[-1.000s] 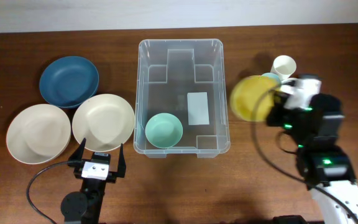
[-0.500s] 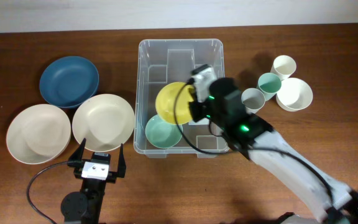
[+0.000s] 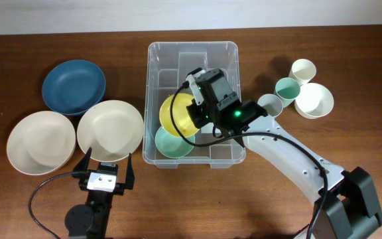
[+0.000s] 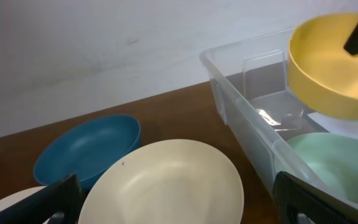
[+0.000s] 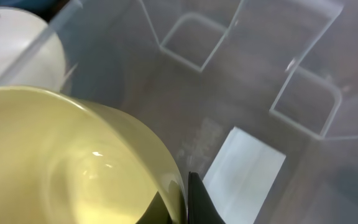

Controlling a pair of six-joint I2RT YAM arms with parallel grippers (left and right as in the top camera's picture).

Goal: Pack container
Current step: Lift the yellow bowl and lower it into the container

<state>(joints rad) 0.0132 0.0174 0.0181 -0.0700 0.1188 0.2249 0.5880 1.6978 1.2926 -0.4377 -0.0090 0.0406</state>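
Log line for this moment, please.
right claw: shut on yellow bowl, over bin, above green bowl | left claw: open, by cream bowl

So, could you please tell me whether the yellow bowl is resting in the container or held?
Held: the right hand pinches the rim of the yellow bowl, over the green bowl in the container.

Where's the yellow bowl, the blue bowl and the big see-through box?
yellow bowl [image 3: 175,114], overhead view, on its inside surface.
blue bowl [image 3: 73,86], overhead view, on its middle.
container [image 3: 192,45], overhead view, on its far rim.
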